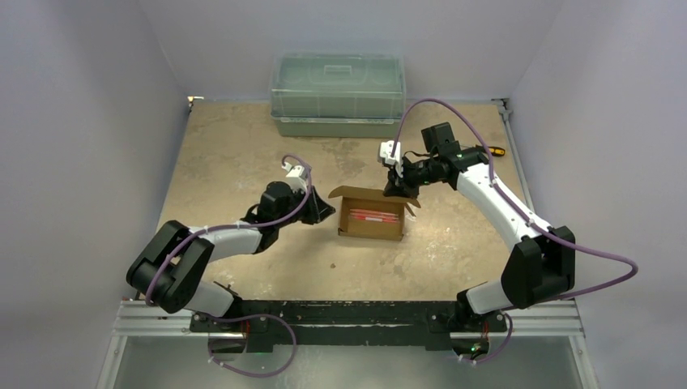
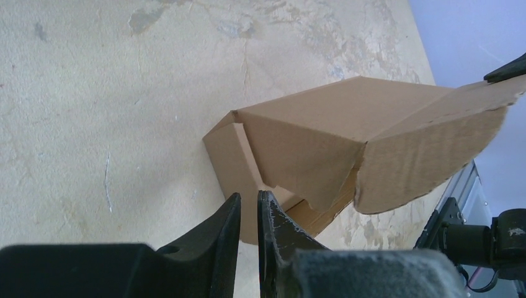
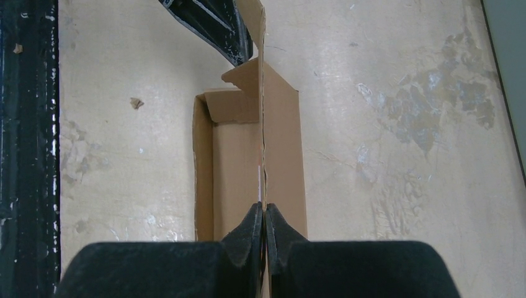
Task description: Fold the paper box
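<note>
Small oblong brown cardboard paper box sits on the tan counter, on the near side of the green translucent plastic bin and well apart from it, roughly below the bin's right half. The top is open and the tray is already formed.

The right pincer is clamped on the raised long lid flap. The flap runs edge-on between its closed jaws, on the side of the box facing the bin.

The left pincer sits at the box end below the bin's left half. Its jaws are a narrow slit apart with nothing seen between them. I cannot tell whether it pinches anything or only touches the end wall.

Handling, my read:
- **Weight:** the box is light and will slide on the counter if pushed from one side only, so it needs bracing from the opposite end.
- **Stiffness:** thin corrugated board, stiff across the panels but bending easily at the score lines.
- **Weak spots:** the flap edge looks ragged and could tear or crease under a hard pinch.
- **Grip:** matte paper, not slippery.
- **Where to hold:** pinch the free edge of a flap near its middle, or press flat on a wall close to a fold. Stay away from the torn corner.
</note>
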Controlling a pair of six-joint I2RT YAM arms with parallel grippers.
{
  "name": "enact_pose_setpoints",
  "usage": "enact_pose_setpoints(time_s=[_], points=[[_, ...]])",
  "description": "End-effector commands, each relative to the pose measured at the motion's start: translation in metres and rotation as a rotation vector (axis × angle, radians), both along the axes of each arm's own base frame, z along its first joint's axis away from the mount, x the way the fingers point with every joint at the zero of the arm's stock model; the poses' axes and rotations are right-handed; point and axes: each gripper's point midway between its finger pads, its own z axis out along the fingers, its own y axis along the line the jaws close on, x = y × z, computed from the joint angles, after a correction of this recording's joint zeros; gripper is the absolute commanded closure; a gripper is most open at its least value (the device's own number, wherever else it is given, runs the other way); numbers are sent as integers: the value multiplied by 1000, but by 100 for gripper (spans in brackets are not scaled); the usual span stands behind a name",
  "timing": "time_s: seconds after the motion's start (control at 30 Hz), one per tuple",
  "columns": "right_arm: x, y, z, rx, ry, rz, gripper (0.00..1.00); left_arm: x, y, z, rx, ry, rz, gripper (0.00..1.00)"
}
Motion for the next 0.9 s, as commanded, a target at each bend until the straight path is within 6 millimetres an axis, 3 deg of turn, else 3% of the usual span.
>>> enact_pose_setpoints(time_s=[0.0, 0.4, 0.7, 0.87], points=[[-3, 1, 3, 0, -10, 22, 94, -3, 1, -2, -2, 9, 1, 84], [-2, 3, 2, 3, -4, 22, 94, -30, -14, -15, 49, 41, 36, 70], [-3, 4, 2, 3, -1, 24, 95, -18, -13, -15, 118, 12, 154, 70], [-4, 5, 2, 1, -1, 26, 94, -19, -16, -3, 91, -26, 142, 70]])
